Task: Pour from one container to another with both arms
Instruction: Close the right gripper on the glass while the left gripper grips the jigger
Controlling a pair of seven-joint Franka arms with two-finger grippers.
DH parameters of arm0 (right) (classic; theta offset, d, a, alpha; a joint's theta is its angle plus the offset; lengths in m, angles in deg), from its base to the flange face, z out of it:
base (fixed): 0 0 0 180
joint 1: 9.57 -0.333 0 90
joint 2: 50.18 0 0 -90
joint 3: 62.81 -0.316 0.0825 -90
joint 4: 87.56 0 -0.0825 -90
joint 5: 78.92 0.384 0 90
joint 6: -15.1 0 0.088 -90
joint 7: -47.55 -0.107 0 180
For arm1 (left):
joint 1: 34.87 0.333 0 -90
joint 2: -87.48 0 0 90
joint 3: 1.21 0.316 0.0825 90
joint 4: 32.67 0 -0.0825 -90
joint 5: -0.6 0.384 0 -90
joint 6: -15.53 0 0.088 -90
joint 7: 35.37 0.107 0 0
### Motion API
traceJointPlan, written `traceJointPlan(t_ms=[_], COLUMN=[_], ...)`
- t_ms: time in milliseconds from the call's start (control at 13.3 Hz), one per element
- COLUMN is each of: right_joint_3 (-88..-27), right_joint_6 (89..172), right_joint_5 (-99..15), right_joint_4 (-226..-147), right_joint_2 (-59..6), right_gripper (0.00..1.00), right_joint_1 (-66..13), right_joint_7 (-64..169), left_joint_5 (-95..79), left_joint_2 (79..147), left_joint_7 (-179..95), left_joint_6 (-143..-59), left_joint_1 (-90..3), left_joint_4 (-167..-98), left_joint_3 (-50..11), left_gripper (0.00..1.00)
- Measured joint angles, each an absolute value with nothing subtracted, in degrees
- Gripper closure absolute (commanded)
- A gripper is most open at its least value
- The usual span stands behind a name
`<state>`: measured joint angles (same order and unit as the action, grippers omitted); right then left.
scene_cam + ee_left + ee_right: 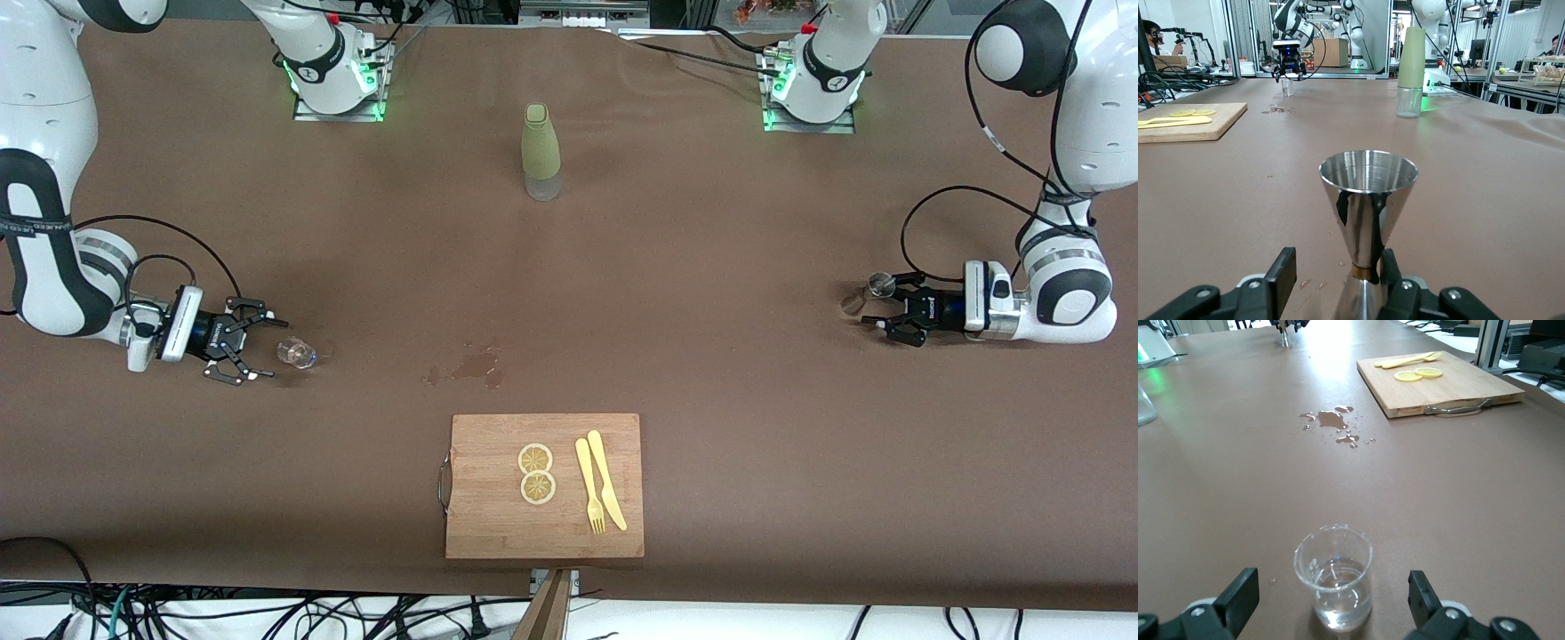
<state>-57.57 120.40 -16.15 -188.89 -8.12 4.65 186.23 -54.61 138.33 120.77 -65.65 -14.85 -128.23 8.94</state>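
Glass cup (296, 353) stood upright near the right arm's end of the table, with a little clear liquid in its base. The right gripper (241, 346) lay low at table height just beside it, fingers spread wide and released, the cup centred in front of the gap between them but not yet between the fingertips (1239, 592). A straight advance along the gripper's own line would likely bracket it.

Toward the middle, a small wet spill (471, 365) marked the brown table (711, 267), with an olive-green bottle (540, 151) farther from the front camera and a wooden cutting board (544, 485) nearer, carrying two lemon slices (536, 473) and a yellow fork (589, 484) and knife (607, 480).

At the left arm's end, the steel jigger (876, 286) stood upright, long axis vertical. The left gripper (893, 312) sat low around its narrow waist, one finger (1390, 273) touching it, the other (1281, 270) apart from it, so the jaws were partly closed and the grip looked not yet made. Each arm was plainly nearer its own vessel; the two vessels were well apart.
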Motion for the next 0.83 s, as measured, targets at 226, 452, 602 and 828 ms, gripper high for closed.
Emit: traceJointPlan(t_ms=[226,452,602,828], right_joint_3=[-56.55,-56.13,-56.13,-56.12], right_joint_6=[118.88,117.19,116.55,115.94], right_joint_5=[-16.12,-16.07,-15.44,-13.07], right_joint_4=[-188.89,-188.89,-188.89,-188.89], right_joint_2=[-6.69,-5.67,-5.57,-5.24], right_gripper=[0.00,0.00,0.00,0.00], right_joint_1=[4.68,4.70,4.70,4.70], right_joint_7=[188.50,190.09,190.39,192.42], left_joint_5=[-54.61,-54.61,-54.61,-54.61], left_joint_2=[138.50,138.89,139.06,139.05], left_joint_7=[121.05,121.64,121.84,122.49], left_joint_6=[-65.50,-65.30,-65.26,-64.66], left_joint_1=[-14.87,-15.21,-15.46,-15.48], left_joint_4=[-128.28,-128.33,-128.36,-128.30], left_joint_3=[8.94,8.93,8.93,8.94], left_gripper=[0.56,0.72,0.86,1.00])
